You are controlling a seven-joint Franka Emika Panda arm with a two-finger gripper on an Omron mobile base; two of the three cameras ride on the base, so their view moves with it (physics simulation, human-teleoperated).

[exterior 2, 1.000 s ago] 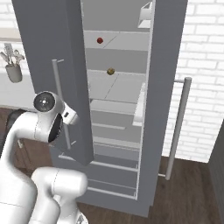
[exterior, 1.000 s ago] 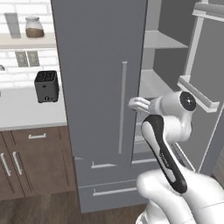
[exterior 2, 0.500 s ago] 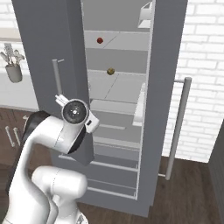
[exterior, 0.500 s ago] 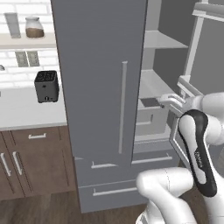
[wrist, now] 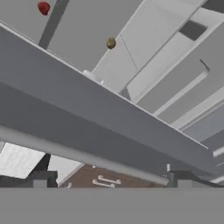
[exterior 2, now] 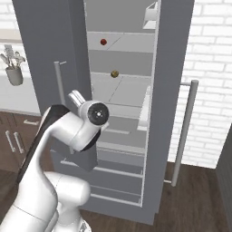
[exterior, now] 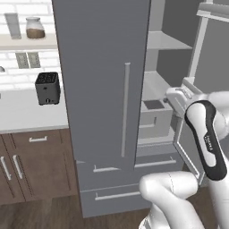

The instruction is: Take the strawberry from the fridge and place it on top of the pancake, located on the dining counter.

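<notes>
The fridge (exterior: pixel 103 89) stands with its left door partly open and its right half open. On an upper shelf sits the tiny dark-red strawberry (exterior 2: pixel 103 41) (wrist: pixel 43 7). One shelf lower rests a small brownish-olive ball (exterior 2: pixel 115 73) (wrist: pixel 111 43). My gripper (wrist: pixel 111 183) is open, its dark tips wide apart with nothing between them. It points past the edge of the partly open left door (wrist: pixel 109 118) up at those shelves from well below the strawberry. My white hand (exterior: pixel 179 96) hovers in front of the open compartment. The pancake and the dining counter are out of view.
The swung-out right door (exterior 2: pixel 174 68) with its long bar handle (exterior 2: pixel 183 131) flanks the opening on the right. A grey bin (exterior: pixel 154 117) sits on a lower shelf. A black toaster (exterior: pixel 47 87) stands on the white worktop (exterior: pixel 22 114) over brown cabinets (exterior: pixel 36 165).
My arm has swung to the right, from in front of the partly open left door to the open half of the fridge. The jaws have stayed open.
</notes>
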